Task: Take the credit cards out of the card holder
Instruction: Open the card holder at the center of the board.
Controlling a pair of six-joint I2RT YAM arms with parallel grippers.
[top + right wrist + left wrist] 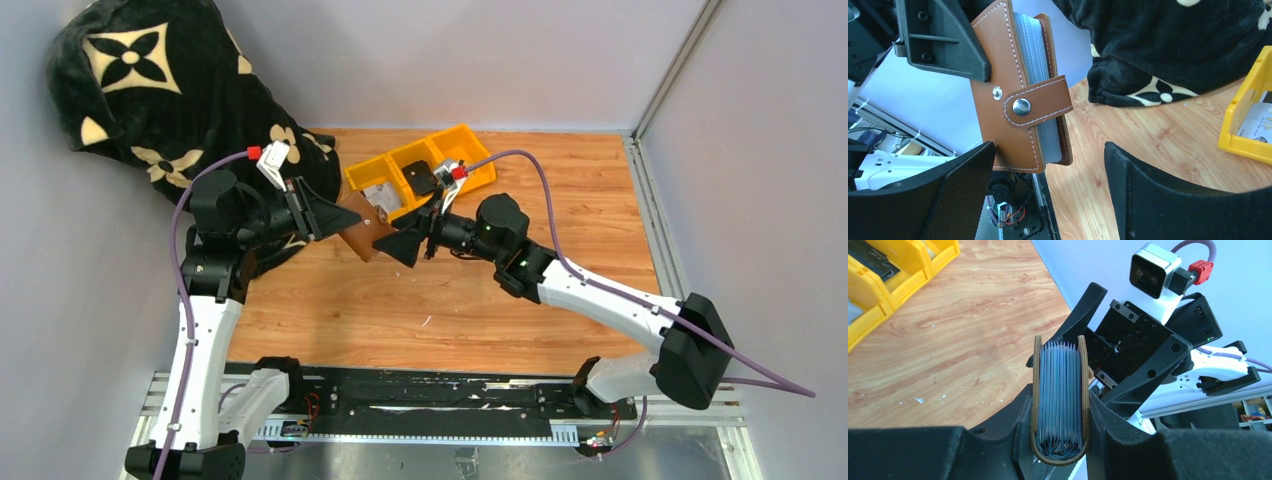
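Left wrist view: left hand (330, 213) clamps card holder (1060, 390), sleeves edge-on. Right wrist view: snap tab (1040, 102) visible; right hand (402, 245) spread wide beside it.

Brown leather card holder (1008, 90), white stitching, snap tab across its grey-blue sleeves, standing on edge, raised over the worktop (450, 290) left of centre.

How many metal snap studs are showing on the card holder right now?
2. The larger snap sits on the strap tab; the smaller stud is on the front cover of the card holder, just left of it. The back cover is hidden.
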